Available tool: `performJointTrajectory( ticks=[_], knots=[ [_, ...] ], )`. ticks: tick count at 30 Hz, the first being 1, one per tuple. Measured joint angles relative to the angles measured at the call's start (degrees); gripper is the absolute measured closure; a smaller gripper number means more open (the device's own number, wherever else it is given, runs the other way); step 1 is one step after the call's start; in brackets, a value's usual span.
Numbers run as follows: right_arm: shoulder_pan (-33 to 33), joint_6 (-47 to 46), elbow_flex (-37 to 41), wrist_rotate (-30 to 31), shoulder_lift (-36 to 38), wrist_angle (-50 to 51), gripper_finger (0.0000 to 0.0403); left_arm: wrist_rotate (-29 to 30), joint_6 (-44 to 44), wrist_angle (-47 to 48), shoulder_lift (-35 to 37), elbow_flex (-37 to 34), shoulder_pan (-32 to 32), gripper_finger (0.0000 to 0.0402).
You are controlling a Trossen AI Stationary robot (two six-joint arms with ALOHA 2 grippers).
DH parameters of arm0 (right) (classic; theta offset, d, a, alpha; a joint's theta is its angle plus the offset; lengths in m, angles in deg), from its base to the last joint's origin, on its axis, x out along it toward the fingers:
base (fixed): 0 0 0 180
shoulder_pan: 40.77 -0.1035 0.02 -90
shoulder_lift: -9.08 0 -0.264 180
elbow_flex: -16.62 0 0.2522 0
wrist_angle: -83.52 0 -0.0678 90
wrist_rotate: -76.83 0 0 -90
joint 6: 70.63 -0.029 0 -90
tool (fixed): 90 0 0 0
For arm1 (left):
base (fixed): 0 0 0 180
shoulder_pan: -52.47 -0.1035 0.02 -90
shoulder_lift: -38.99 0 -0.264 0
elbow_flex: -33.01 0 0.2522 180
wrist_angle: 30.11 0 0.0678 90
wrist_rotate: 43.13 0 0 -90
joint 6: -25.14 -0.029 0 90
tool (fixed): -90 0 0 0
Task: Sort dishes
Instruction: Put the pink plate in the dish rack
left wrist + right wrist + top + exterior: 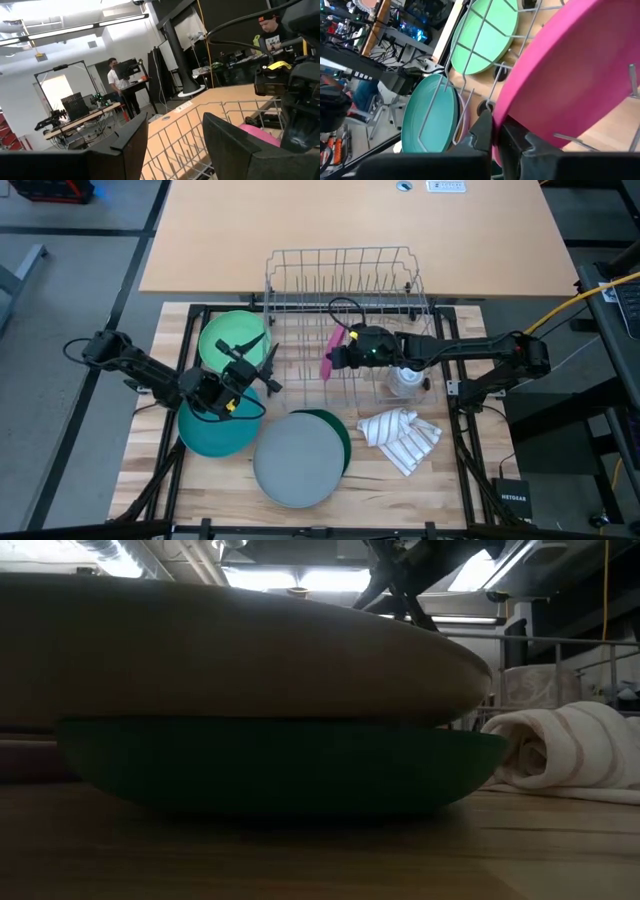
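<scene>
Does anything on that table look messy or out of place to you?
The striped cloth lies crumpled on the table beside the wire rack. The grey plate sits off-centre on the dark green dish. Nothing looks spilled or broken.

At least six dishes show: one light green plate (233, 337), one teal plate (213, 430) on one mauve dish, one grey plate (296, 459) on one dark green plate (340, 435), one pink plate (329, 355). One wire rack (345, 300), one striped cloth (402, 438), one clear glass cup (405, 380).

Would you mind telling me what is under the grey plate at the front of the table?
A dark green dish lies under the grey plate, showing only along one edge; anything beneath it is hidden.
</scene>
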Motion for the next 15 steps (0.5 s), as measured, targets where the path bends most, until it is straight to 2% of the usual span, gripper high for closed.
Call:
performJointTrajectory(
  ticks=[6,15],
  knots=[
    [-0.02,1.92,-0.92,-0.57,0.00,-0.35,0.0393,0.00,-0.09,-0.05,0.00,0.00,0.00,0.0221],
    [-0.04,7.18,-7.68,-5.85,0.45,3.73,0.0393,0.00,-0.11,-0.03,0.00,0.00,0.00,0.0221]
  ],
)
